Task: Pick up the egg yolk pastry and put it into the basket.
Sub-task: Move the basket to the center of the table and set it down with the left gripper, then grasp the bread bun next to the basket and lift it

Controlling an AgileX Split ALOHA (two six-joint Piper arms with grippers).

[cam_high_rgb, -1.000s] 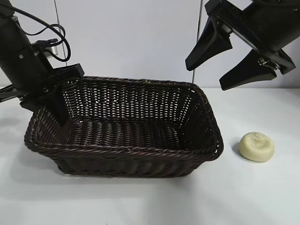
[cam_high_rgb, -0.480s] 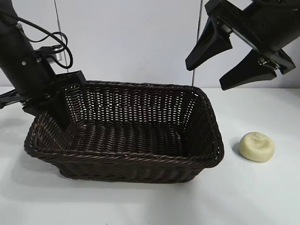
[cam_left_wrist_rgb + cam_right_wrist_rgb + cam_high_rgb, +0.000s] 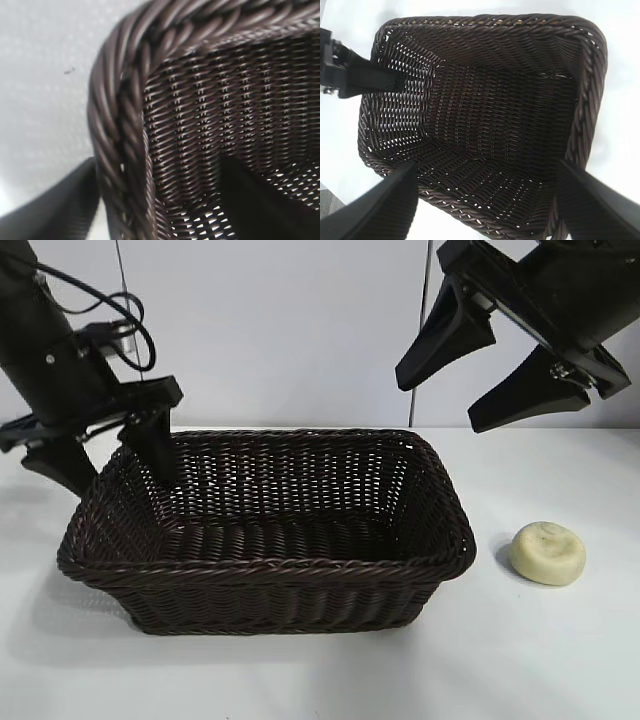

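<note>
A single small, round, pale yellow-cream egg yolk pastry (image 3: pixel 547 553) sits dome-up on the white table (image 3: pixel 300 680), its dimpled, creased top facing upward; being round, it shows no long axis. It lies just beside the right short end of one large rectangular dark brown woven wicker basket (image 3: pixel 265 570), apart from the braided rim, with bare table between them. The basket stands upright with its long axis running left to right across the exterior view, its sloping openwork sides rising to the thick rim; in the right wrist view its floor (image 3: pixel 485 115) holds nothing.

Two black arms frame the scene. At the basket's far left corner the left gripper (image 3: pixel 110 455) points steeply down with its fingers spread apart, astride the corner: one finger reaches inside the basket wall, the other stands outside it, and the left wrist view shows the braided rim (image 3: pixel 120 130) running between them with neither finger closed against it. It has hold of nothing.

Farther back and higher, the right gripper (image 3: pixel 455 400) hangs above the basket's right end, angled down, its two wedge-shaped fingers spread wide and holding nothing. A plain pale wall (image 3: pixel 290 330) closes the background.
</note>
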